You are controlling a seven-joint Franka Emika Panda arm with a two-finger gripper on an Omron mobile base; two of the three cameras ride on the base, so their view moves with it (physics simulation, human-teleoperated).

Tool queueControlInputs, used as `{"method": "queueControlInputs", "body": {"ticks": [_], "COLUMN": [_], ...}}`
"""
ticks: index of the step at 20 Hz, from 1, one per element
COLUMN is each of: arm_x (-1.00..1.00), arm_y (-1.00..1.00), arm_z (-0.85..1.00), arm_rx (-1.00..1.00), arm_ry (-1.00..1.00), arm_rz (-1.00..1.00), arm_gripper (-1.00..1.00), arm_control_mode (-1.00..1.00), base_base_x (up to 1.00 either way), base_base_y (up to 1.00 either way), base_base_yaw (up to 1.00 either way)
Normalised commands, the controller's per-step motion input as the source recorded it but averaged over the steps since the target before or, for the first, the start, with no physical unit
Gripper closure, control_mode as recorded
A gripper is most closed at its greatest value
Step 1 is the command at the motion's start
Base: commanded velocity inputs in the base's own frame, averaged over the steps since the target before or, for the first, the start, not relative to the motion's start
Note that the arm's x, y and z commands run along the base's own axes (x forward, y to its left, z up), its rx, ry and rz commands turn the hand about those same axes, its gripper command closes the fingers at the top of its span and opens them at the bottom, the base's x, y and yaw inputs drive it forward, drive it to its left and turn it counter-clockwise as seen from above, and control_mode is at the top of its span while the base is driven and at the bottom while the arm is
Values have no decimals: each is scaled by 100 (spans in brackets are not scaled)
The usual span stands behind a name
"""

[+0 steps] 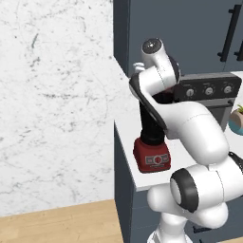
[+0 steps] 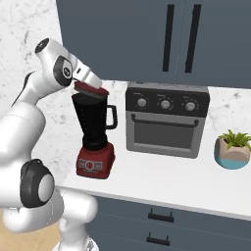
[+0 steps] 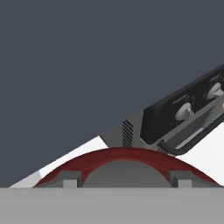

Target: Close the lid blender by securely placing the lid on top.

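Note:
The blender (image 2: 94,128) stands near the counter's left end, a dark translucent jar with a side handle on a boxy red base (image 2: 96,162). In the left base view my arm hides much of the jar above the blender's base (image 1: 152,156). The round red lid (image 2: 91,89) sits tilted right at the jar's mouth, and whether it touches the rim I cannot tell. My gripper (image 2: 89,82) is shut on the lid from above and the left. In the hand view the lid (image 3: 122,156) arcs between my fingertips (image 3: 70,183), which flank its grey centre.
A black-and-silver toaster oven (image 2: 166,120) stands just right of the blender. A small potted plant (image 2: 232,150) is further right. Dark wall cabinets (image 2: 147,39) hang close above the jar. The white counter (image 2: 162,182) ends just left of the blender.

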Motion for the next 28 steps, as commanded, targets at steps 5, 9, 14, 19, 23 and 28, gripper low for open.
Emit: {"method": "queueControlInputs", "body": {"ticks": [5, 9, 14, 19, 23, 28], "arm_x": [-44, -41, 0, 19, 23, 0], "arm_y": [0, 0, 0, 0, 0, 0], "arm_z": [-10, -8, 0, 1, 24, 19], "arm_rx": [-1, 0, 0, 1, 6, 4], "arm_ry": [-6, -4, 0, -6, -25, -13], "arm_rz": [2, 3, 0, -5, -12, -5], "arm_gripper": [100, 100, 100, 100, 100, 100], "arm_control_mode": [-100, -100, -100, -100, -100, -100], "base_base_x": [0, 0, 0, 0, 0, 0], "base_base_y": [0, 0, 0, 0, 0, 0], "base_base_yaw": [0, 0, 0, 0, 0, 0]}}
